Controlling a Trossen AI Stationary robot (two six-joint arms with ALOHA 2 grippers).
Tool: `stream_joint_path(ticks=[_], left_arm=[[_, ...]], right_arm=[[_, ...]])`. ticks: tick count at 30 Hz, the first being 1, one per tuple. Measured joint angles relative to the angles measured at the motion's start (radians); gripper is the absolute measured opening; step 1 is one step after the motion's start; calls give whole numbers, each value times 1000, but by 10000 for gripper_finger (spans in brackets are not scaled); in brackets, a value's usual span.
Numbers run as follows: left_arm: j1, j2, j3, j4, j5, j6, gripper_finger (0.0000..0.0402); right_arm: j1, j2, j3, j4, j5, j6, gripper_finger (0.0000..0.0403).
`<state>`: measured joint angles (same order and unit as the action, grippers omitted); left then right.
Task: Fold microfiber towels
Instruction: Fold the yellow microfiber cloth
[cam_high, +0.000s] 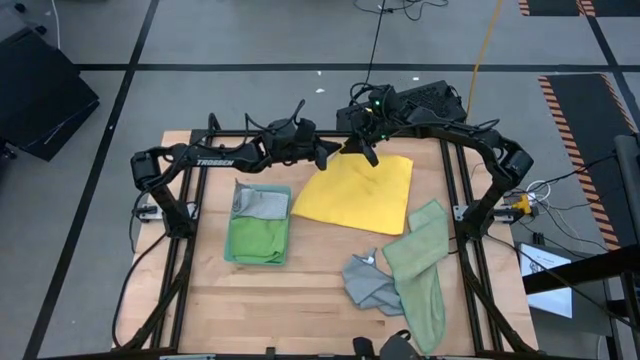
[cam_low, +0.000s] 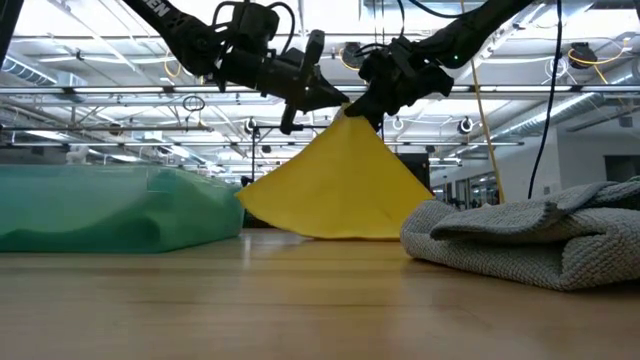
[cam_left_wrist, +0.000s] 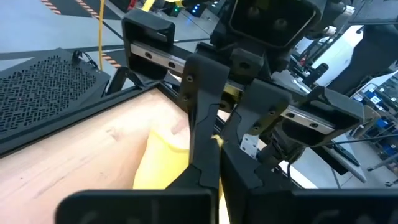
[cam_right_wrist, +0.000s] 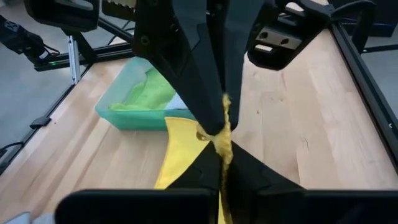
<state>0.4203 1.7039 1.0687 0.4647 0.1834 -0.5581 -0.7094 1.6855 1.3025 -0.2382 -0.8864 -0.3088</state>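
Note:
A yellow towel (cam_high: 358, 190) is raised at its far left corner and slopes down like a tent in the low view (cam_low: 340, 180); its lower edge rests on the table. My left gripper (cam_high: 333, 152) and my right gripper (cam_high: 366, 150) meet tip to tip at that raised corner, both shut on it. A teal tray (cam_high: 236, 252) left of it holds a bright green towel (cam_high: 258, 238) and a grey one (cam_high: 262, 203). A grey towel (cam_high: 368, 285) and a sage green towel (cam_high: 420, 265) lie crumpled on the table at the near right. My left gripper pinches the yellow towel's raised far left corner (cam_left_wrist: 216, 142) between its two fingers, coming nearly level from the table's left. The cloth hangs below the fingers and its lower edge lies on the table. My right gripper pinches the same raised corner (cam_right_wrist: 224, 121) between its two fingers, right beside the left fingers, slanting down from the table's right. The towel drops from the hold in a cone (cam_low: 345, 170), with its bottom on the table.
The black frame rails (cam_high: 452, 180) run along both sides of the wooden table (cam_high: 300, 290). A dark perforated box (cam_high: 425, 98) sits behind the far edge. Bare wood shows in front of the yellow towel and the tray.

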Motion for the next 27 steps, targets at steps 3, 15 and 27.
stream_joint_path(ticks=[3, 15, 27], left_arm=[[-17, 0, 0, -26, -53, 51, 42], [-97, 0, 0, -275, -288, 133, 258], [-1, 0, 1, -443, -208, 193, 225]], right_arm=[[-11, 0, 0, -1, 2, 18, 9], [-85, -47, 0, -49, 25, 30, 2], [-136, -73, 0, -119, 26, -62, 1]])
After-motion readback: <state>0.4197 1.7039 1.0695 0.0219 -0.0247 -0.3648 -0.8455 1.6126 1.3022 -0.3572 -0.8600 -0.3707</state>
